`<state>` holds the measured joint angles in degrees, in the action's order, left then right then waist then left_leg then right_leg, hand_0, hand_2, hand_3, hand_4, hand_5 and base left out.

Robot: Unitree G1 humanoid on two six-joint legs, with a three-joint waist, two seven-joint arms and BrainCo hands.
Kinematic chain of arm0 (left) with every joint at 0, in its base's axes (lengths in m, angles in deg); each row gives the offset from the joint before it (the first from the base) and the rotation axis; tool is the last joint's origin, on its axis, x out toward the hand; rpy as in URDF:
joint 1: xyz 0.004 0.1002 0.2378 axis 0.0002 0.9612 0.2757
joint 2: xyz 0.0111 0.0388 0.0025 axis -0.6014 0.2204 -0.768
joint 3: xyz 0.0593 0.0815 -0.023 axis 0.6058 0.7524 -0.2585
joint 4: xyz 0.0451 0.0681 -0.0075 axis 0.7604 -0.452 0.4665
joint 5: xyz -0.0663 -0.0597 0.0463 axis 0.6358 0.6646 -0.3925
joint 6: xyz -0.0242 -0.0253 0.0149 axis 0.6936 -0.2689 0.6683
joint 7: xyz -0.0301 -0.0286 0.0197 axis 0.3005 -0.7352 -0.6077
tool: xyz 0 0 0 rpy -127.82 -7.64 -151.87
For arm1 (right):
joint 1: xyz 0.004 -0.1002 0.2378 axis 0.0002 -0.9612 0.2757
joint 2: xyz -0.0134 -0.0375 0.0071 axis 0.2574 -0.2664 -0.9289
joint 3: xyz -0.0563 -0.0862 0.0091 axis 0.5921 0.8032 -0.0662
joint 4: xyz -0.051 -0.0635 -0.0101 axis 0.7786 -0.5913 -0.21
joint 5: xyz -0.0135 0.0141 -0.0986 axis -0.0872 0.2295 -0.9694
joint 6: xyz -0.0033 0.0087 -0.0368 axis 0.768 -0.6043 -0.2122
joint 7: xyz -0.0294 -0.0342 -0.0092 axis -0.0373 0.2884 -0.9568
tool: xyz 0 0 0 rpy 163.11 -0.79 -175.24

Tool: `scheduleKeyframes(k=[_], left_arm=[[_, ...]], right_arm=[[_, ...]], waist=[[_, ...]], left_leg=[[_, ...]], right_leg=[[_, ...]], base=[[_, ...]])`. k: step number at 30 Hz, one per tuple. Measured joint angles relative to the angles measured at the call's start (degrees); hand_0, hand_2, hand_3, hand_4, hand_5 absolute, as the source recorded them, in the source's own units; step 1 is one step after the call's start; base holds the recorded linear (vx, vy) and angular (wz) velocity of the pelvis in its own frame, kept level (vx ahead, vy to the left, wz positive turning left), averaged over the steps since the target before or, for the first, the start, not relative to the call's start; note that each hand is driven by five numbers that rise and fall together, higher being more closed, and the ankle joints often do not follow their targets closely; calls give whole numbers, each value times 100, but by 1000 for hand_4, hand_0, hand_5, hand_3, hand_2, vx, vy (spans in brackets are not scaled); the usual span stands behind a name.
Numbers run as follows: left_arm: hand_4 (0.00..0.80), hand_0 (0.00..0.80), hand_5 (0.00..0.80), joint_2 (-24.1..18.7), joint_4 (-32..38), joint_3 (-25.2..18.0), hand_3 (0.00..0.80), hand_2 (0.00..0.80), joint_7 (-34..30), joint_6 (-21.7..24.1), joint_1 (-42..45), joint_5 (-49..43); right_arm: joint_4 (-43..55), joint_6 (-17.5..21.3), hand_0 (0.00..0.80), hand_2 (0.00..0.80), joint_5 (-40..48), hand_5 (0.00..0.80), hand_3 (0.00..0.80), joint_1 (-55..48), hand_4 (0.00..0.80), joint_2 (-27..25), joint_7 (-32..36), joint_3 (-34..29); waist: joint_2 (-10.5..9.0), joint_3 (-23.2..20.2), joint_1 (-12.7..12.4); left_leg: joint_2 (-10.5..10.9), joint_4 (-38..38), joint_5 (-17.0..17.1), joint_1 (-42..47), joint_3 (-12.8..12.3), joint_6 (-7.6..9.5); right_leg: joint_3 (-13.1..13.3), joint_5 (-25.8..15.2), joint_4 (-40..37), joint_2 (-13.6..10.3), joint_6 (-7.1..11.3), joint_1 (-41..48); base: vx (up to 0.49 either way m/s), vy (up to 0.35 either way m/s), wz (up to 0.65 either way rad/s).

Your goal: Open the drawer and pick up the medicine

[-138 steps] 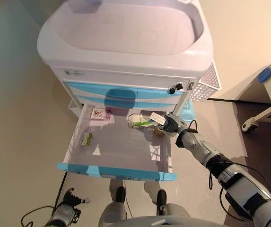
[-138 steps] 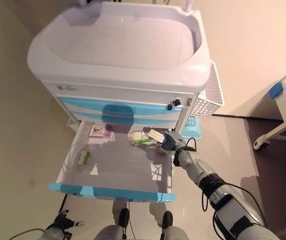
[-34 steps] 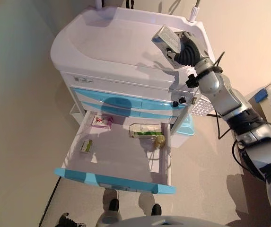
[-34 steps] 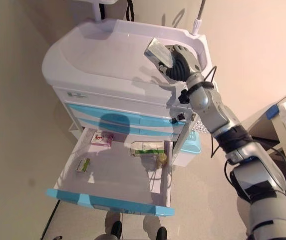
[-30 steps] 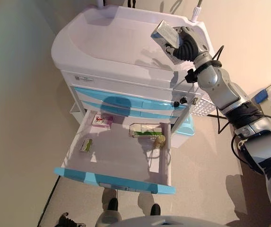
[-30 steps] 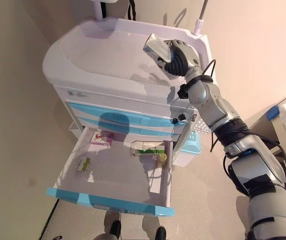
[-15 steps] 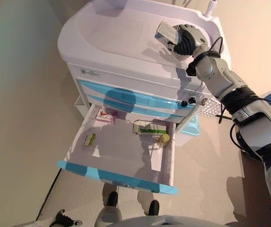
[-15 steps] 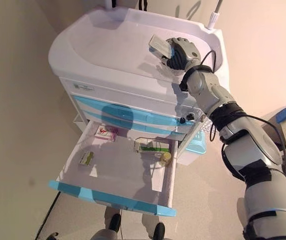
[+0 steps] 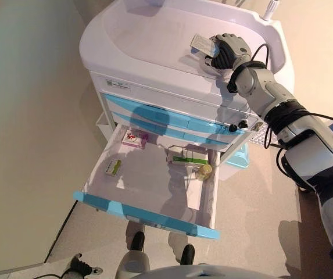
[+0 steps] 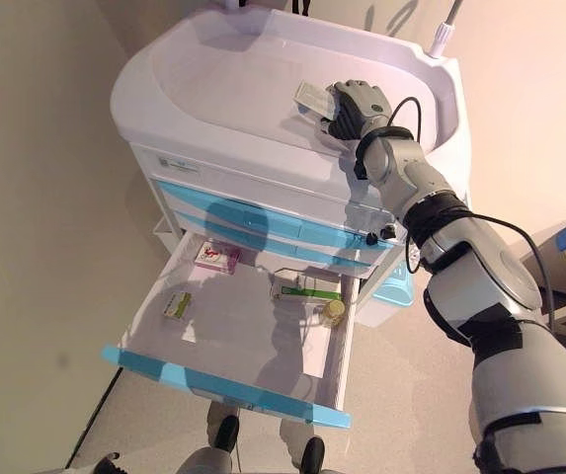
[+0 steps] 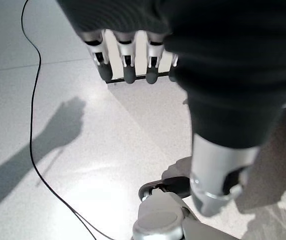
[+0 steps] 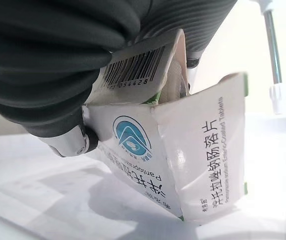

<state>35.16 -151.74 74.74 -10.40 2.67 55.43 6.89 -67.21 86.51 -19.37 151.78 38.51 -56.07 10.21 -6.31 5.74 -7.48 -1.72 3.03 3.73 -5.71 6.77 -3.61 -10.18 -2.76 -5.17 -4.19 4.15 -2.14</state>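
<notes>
**Medicine box held low over the cart top**

Down by the floor on the left, the left hand (image 11: pixel 133 65) hangs idle, fingers relaxed and empty. Further right, the drawer (image 9: pixel 154 216) stands pulled out, with small boxes (image 9: pixel 134 138) and a bottle (image 9: pixel 204 170) left inside. Above it, the right hand (image 10: pixel 354 105) pinches a medicine box (image 12: pixel 182 150) over the cart top (image 10: pixel 233 79), seemingly to set it down. Its print shows a barcode and a blue logo.

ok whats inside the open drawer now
The open drawer holds a pink box, a small green packet, a green-and-white box and a small yellow bottle. Its back edge sits hidden under the cart.
</notes>
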Motion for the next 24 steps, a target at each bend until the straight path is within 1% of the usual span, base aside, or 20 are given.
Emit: scheduleKeyframes(k=[1, 2, 3, 4, 9, 14, 24], left_arm=[[0, 0, 0, 0, -1, 1, 0, 0, 0, 1, 0, 0], [0, 0, 0, 0, -1, 1, 0, 0, 0, 1, -1, 0], [0, 0, 0, 0, -5, 1, 0, 0, 0, 0, -2, 0], [0, 0, 0, 0, -5, 4, 0, 0, 0, 0, -6, 0], [0, 0, 0, -1, -9, 8, 0, 0, 1, -1, -31, 0], [0, 0, 0, -2, -9, 31, 0, 0, 2, -2, -40, 0], [0, 0, 0, -1, -4, 34, 0, 0, 3, -4, -48, 0]], right_arm=[[-54, 2, 800, 800, -22, 800, 800, 17, 800, 23, 0, 0], [-101, -1, 762, 762, -26, 762, 762, 39, 762, 40, 1, 0], [-126, 0, 496, 496, -27, 496, 496, 51, 496, 42, 0, 0], [-160, 1, 0, 0, -29, 0, 0, 53, 0, 45, -5, -1], [-293, -6, 0, 0, -46, 0, 0, 53, 0, 75, -3, -1], [-299, -19, 0, 0, -49, 0, 0, 143, 0, 53, -38, -23], [-299, -19, 0, 0, -49, 0, 0, 166, 0, 56, -33, -22]], waist=[[0, 0, -3], [0, 0, -2], [0, 0, -8], [0, 0, -16], [1, 0, -37], [2, 1, -133], [2, 1, -137]], left_leg=[[0, -3, 0, -1, 4, 0], [1, -7, 0, -2, 6, 0], [1, -8, 4, -8, 23, -5], [1, -9, 5, -9, 32, -7], [8, -52, 12, -91, 132, -17], [9, -58, 14, -95, 135, -19], [11, -62, 14, -95, 136, -20]], right_leg=[[-3, 0, 0, 0, 0, 2], [-6, 0, 0, 0, 1, 4], [-21, 1, 0, 0, 1, 7], [-30, 1, 0, 1, 2, 9], [-123, 1, 0, 2, 0, -8], [-133, 2, 0, 2, -1, -6], [-137, 2, 0, 1, -2, -3]], base=[[0, 0, 0], [-3, 2, 3], [-4, 0, 4], [-11, 0, 7], [-4, 4, 9], [0, 2, 1], [0, 0, 0]])
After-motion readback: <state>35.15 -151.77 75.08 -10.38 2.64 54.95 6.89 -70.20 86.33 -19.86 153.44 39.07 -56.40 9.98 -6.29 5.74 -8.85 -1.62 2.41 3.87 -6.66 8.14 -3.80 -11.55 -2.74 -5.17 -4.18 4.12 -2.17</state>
